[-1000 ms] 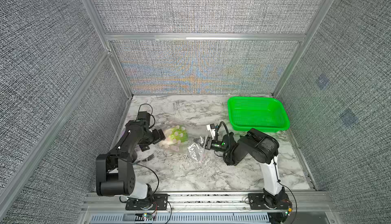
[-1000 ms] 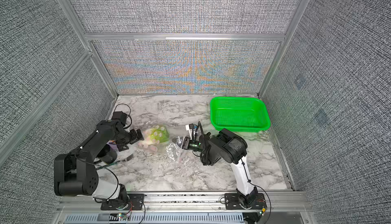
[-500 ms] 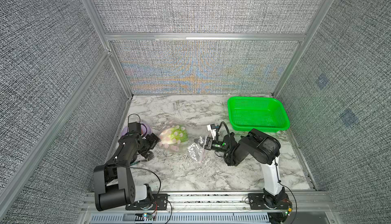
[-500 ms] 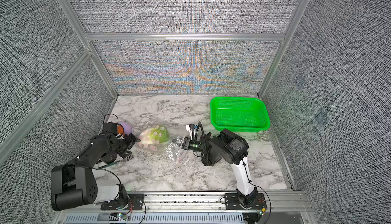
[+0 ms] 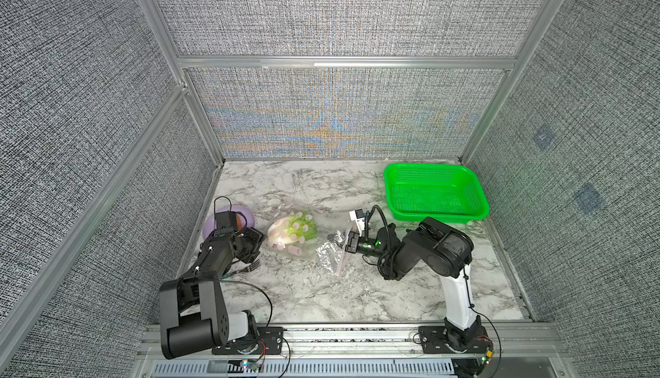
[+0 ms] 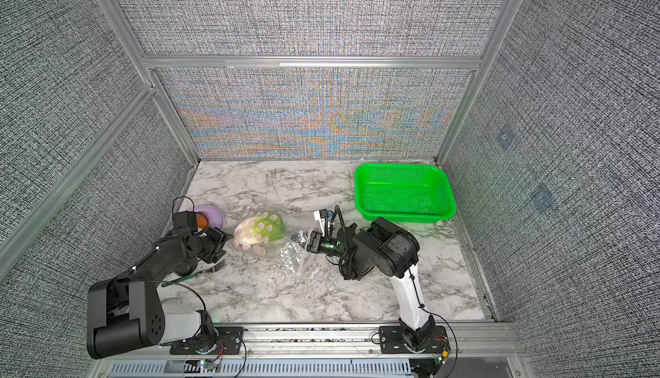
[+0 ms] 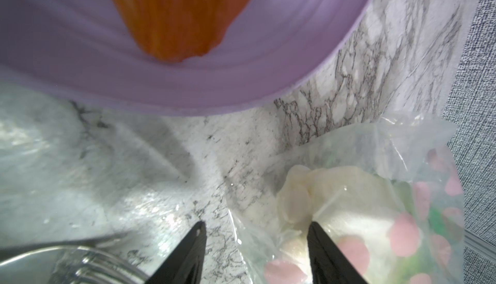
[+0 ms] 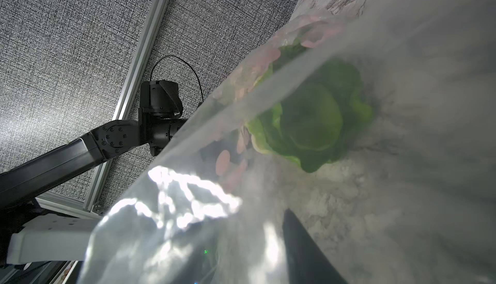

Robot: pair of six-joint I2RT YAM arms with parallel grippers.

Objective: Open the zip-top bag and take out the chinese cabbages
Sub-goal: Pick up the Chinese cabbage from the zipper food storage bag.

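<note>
Zip-top bag [image 5: 326, 253] holds chinese cabbages [image 5: 293, 230] | right tool [image 5: 347, 245] pinching bag mouth | left tool [image 7: 256, 225] parted at bag

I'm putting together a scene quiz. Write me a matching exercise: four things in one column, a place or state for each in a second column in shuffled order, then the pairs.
Things
1. cabbage
2. green basket
3. orange wedge
4. fork

Places or states
A. in the purple bowl
B. empty, at the back right of the table
C. inside the zip-top bag
D. lying loose on the table, at the front left

Pairs: 1-C, 2-B, 3-A, 4-D
</note>
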